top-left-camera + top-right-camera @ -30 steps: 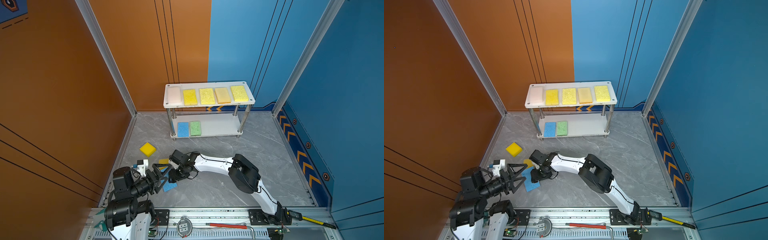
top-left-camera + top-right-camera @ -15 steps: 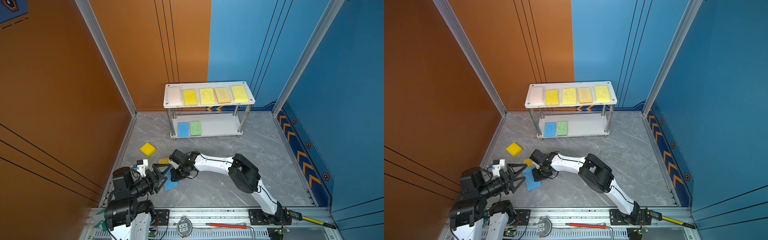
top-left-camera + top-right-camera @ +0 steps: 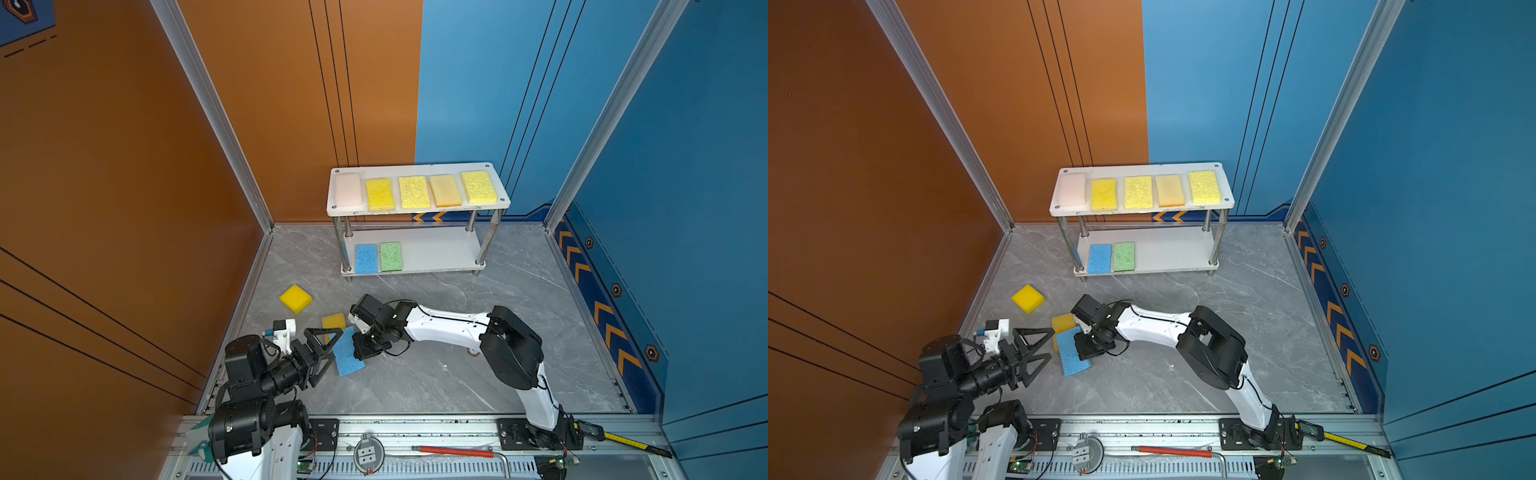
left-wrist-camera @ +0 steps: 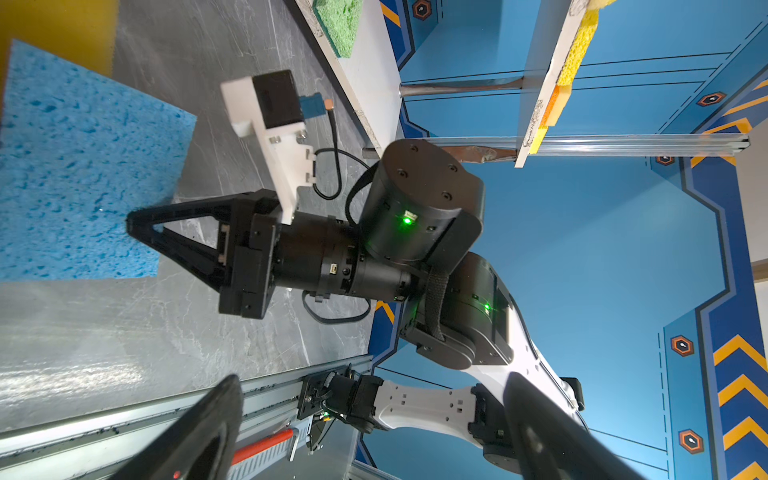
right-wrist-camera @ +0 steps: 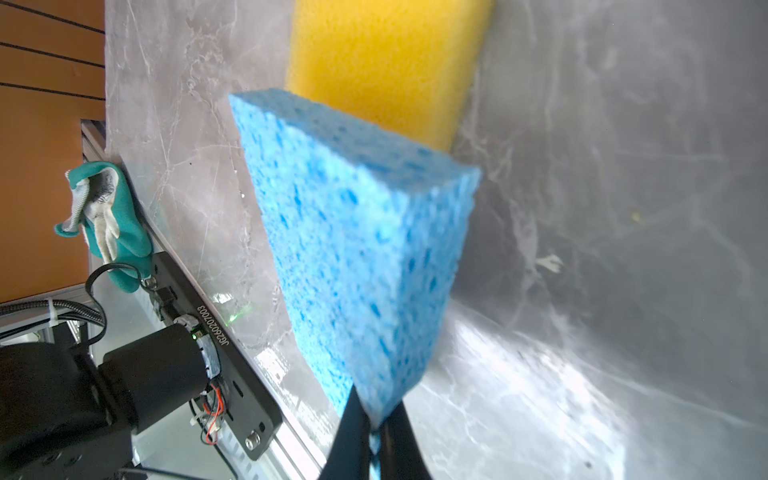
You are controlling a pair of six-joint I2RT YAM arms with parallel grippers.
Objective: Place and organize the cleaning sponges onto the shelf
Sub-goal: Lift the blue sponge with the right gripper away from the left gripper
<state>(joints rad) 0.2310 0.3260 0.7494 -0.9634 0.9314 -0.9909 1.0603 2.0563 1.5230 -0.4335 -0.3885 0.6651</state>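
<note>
A blue sponge (image 3: 347, 353) (image 3: 1071, 351) is held tilted over the grey floor, one end over a yellow sponge (image 3: 333, 322) (image 5: 386, 62). My right gripper (image 3: 359, 348) (image 5: 374, 411) is shut on the blue sponge's (image 5: 357, 249) right edge. My left gripper (image 3: 332, 349) (image 4: 374, 382) stands wide open just left of it, holding nothing. Another yellow sponge (image 3: 296, 298) lies further left. The shelf (image 3: 415, 211) stands at the back. Its top board carries a pale pinkish sponge (image 3: 348, 190) and several yellow ones. Its lower board holds a blue sponge (image 3: 366, 258) and a green sponge (image 3: 390, 256).
Orange and blue walls close in the floor on three sides. A green-and-white glove (image 5: 104, 216) lies by the left arm's base. A red-handled tool (image 3: 453, 451) and a yellow measuring tool (image 3: 623, 442) rest on the front rail. The lower board's right part (image 3: 440, 249) is bare.
My right gripper's jaws have closed onto the blue sponge's right edge. The left arm has not moved.
</note>
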